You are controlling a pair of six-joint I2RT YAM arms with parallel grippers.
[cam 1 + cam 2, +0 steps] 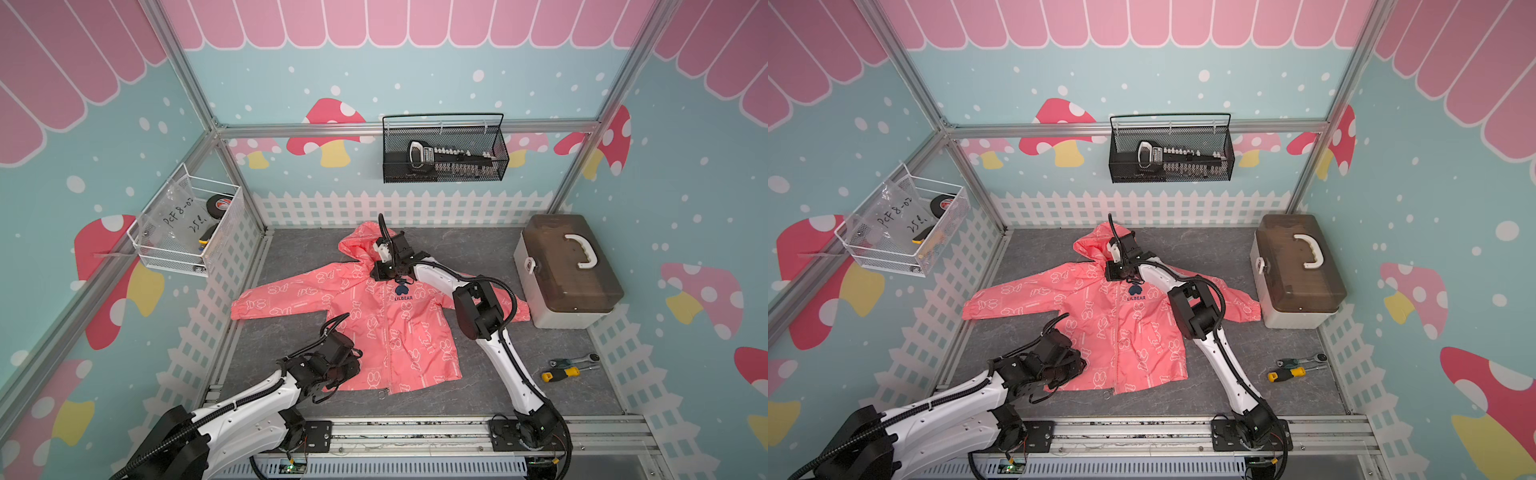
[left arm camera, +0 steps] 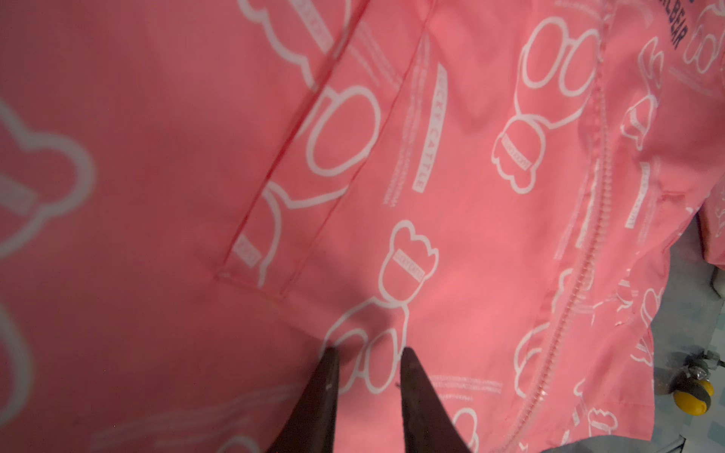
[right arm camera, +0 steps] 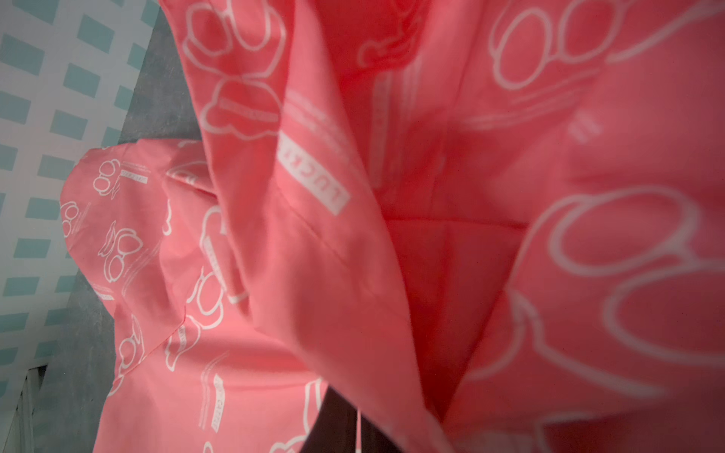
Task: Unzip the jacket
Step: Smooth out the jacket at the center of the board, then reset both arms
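Nearest you, the left gripper [image 2: 368,351] has its jaws a narrow gap apart, tips down on the jacket [image 1: 374,324]. It sits on the lower front panel on your left, between the pocket [image 2: 306,176] and the zipper [image 2: 584,255], and I can't tell if a fold is caught yet. My read is that you're anchoring the cloth at both ends. Let that pinch finish on one layer beside the zipper, not on the pocket flap, and don't drag the panel sideways. The left arm comes in low from the base, wrist bent down onto the cloth. The ring pull [image 1: 383,393] lies at the bottom hem on the zipper line, touched by neither gripper. The teeth look meshed in the left wrist view, but I can't confirm where the slider sits, so check before you pull. The jacket lies flat, front up, mid-table [image 1: 478,374], sleeves spread and hood [image 1: 357,241] at the far end. At the collar the right gripper [image 1: 394,275] is closed, and I judge it clamped on collar cloth, which bunches up around it in the right wrist view. The right arm reaches out over the sleeve, elbow raised, wrist pitched down. Hold the collar low — thin fabric puckers and jams a slider.
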